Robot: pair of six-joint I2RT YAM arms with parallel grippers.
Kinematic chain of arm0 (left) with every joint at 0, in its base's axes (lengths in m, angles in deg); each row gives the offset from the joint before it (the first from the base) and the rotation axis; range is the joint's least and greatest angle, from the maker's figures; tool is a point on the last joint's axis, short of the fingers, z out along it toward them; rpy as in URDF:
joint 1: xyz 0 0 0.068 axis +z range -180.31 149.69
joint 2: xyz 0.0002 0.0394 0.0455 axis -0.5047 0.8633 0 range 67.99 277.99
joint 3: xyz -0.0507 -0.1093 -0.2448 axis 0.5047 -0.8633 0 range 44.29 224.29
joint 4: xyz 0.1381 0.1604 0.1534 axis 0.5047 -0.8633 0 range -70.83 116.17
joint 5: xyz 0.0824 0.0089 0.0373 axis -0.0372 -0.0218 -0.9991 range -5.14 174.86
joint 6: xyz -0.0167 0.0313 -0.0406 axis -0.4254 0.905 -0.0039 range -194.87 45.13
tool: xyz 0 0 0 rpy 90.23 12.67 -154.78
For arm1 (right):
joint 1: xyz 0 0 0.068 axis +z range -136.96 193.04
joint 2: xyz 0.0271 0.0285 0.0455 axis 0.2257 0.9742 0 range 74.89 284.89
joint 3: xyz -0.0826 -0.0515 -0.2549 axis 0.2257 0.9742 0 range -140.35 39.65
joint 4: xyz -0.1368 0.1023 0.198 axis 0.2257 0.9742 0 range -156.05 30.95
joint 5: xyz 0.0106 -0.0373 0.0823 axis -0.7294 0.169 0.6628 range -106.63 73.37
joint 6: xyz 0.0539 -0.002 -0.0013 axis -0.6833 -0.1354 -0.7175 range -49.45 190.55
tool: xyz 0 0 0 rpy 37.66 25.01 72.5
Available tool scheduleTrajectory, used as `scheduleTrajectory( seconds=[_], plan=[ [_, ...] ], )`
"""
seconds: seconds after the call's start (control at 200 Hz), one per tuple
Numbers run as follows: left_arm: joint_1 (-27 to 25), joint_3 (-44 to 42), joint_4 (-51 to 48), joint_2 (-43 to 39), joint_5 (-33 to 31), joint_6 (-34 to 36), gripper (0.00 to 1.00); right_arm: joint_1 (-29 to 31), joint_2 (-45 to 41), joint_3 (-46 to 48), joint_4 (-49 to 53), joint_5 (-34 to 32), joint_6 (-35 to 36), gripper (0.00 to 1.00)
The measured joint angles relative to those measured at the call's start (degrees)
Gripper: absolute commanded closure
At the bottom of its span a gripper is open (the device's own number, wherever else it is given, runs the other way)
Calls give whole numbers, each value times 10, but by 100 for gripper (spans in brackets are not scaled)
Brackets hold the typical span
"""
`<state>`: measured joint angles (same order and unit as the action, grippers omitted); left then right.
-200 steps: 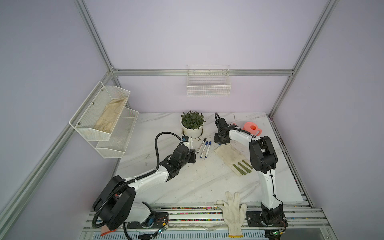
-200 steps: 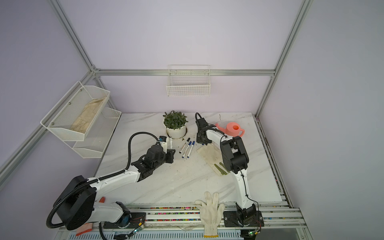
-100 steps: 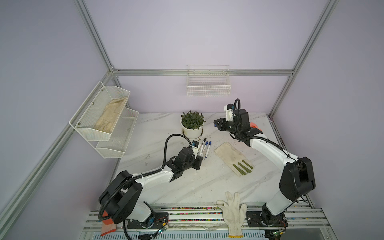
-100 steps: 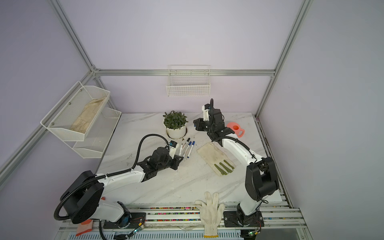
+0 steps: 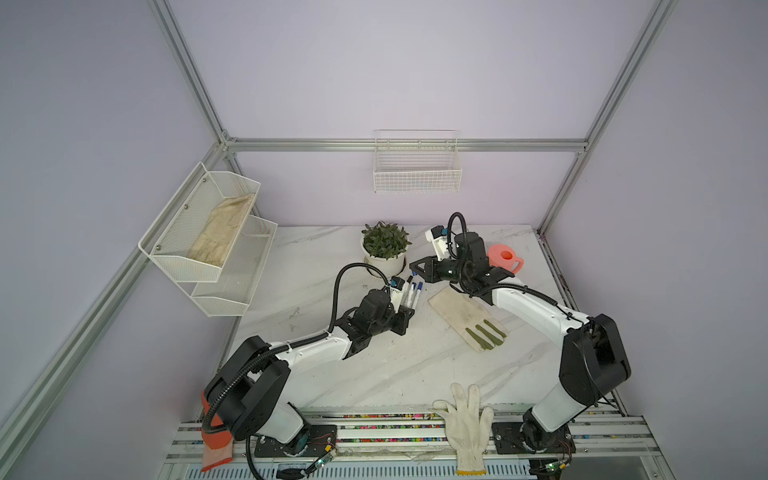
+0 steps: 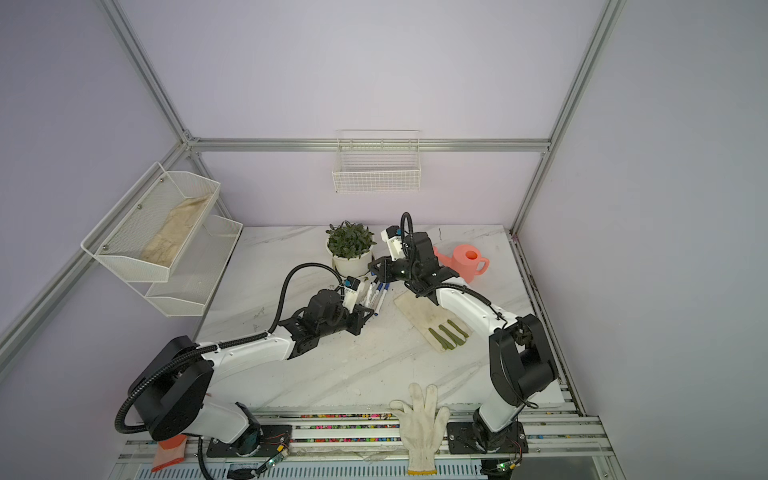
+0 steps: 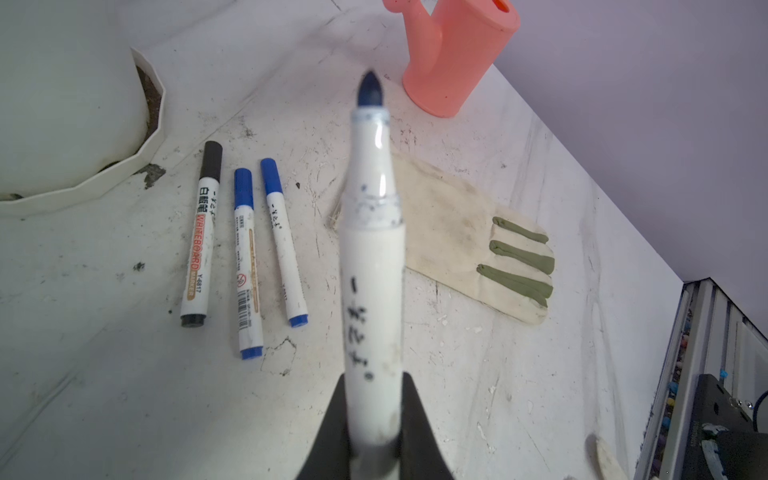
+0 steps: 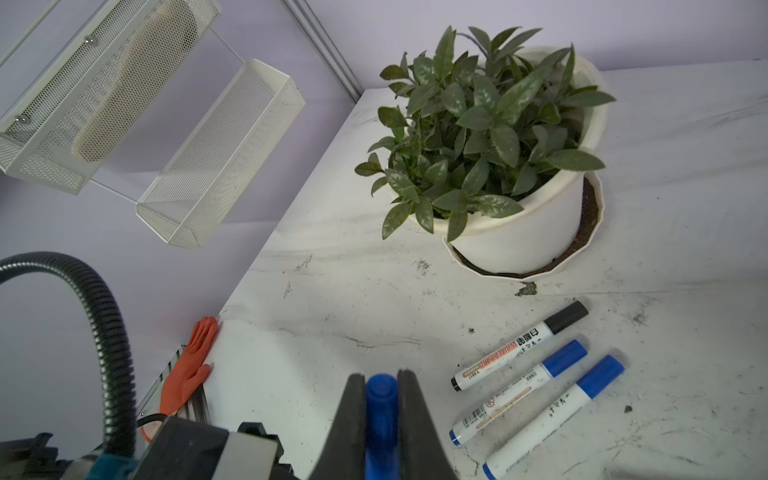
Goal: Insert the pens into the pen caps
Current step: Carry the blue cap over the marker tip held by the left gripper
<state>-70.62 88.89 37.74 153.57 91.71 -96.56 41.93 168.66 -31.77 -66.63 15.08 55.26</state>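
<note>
Marbled white counter [image 5: 374,374], smudged with ink, sits inside a lilac-walled cell framed in aluminium. At its middle the left end effector [image 7: 374,380] has its black fingers clamped on the lower barrel of an uncapped pen [image 7: 370,257]. The pen is white with black script, its dark blue tip bare, and it is held clear of the counter. The right end effector [image 8: 381,378] is squeezed tight on a blue cap [image 8: 381,401], which sits between its two dark fingers. In both top views the two end effectors face each other, near but apart, the right one closer to the back wall.

Just beyond them three capped pens [image 8: 519,390] lie side by side on the counter, roughly parallel. The black-capped pen [image 7: 201,232] is nearest the white plant pot [image 8: 523,237], then come two blue-capped pens [image 7: 247,266]. A soiled work glove [image 7: 453,224] with three olive fingers lies flat on the pens' other side, and a pink watering can [image 7: 457,54] stands behind it.

Farther out, a white knit glove [image 5: 465,419] hangs over the counter's front edge and an orange glove [image 8: 189,368] lies at the left front. A wire basket [image 5: 417,166] hangs on the back wall. A two-tier mesh shelf [image 5: 232,286] on the left wall holds a pale cloth [image 5: 220,232].
</note>
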Motion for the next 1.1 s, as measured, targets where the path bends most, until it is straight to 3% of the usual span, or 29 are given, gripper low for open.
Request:
scheduleTrajectory(
  seconds=[1.1],
  plan=[
    [-2, 0, 78, 20, -10, -44, 100, -2, 10, -12, 24, 49, 15, 100]
  ],
)
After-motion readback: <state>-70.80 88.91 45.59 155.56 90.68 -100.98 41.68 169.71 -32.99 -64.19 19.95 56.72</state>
